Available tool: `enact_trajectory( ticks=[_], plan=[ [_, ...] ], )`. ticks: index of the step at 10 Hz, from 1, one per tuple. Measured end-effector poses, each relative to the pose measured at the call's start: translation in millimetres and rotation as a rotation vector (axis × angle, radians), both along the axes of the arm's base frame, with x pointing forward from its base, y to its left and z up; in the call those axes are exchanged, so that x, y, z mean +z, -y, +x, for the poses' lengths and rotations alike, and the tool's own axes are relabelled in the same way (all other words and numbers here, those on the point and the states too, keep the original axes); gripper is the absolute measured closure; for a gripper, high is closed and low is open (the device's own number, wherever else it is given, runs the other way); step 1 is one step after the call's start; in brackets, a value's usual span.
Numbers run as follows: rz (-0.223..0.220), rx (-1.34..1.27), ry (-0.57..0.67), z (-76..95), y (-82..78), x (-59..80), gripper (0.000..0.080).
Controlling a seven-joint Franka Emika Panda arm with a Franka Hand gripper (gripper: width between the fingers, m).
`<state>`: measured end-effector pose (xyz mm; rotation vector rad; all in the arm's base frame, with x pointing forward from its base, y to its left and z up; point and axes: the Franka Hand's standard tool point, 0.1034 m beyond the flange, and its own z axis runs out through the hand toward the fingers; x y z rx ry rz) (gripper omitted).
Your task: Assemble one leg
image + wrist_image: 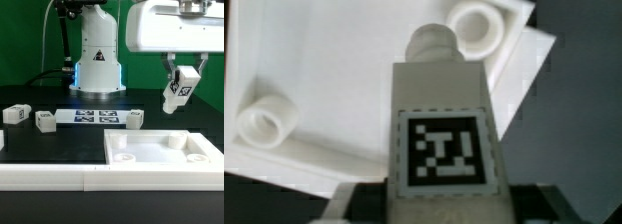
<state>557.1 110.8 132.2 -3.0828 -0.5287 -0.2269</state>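
Note:
My gripper (182,80) is shut on a leg (177,95), a small white post with a black-and-white tag, and holds it tilted in the air above the far right part of the white tray-like piece (125,160). In the wrist view the leg (441,120) fills the middle, its peg end pointing toward a raised corner socket (484,22) of the tray-like piece (331,60). Another socket (267,120) shows nearer. Three more legs lie on the table: one (12,114) at the exterior view's left, one (44,121) beside it, one (131,119) by the marker board.
The marker board (92,117) lies flat on the black table behind the tray-like piece. The robot's white base (97,60) stands at the back. A white rail (50,178) runs along the front edge at the exterior view's left.

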Motion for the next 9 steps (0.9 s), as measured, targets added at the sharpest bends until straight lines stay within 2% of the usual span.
enact_trajectory(
  ticks=[5,6,8,9],
  plan=[
    [0.01,-0.01,0.036,-0.3,-0.1,-0.6,0.0508],
    [0.016,-0.075,0.025,-8.1,2.4,-2.3,0.0508],
    [0.073,-0.113,0.16,6.1,1.0,-3.8,0.0508],
    [0.085,-0.113,0.202,11.3,-0.3,-5.4,0.0508]
  ],
)
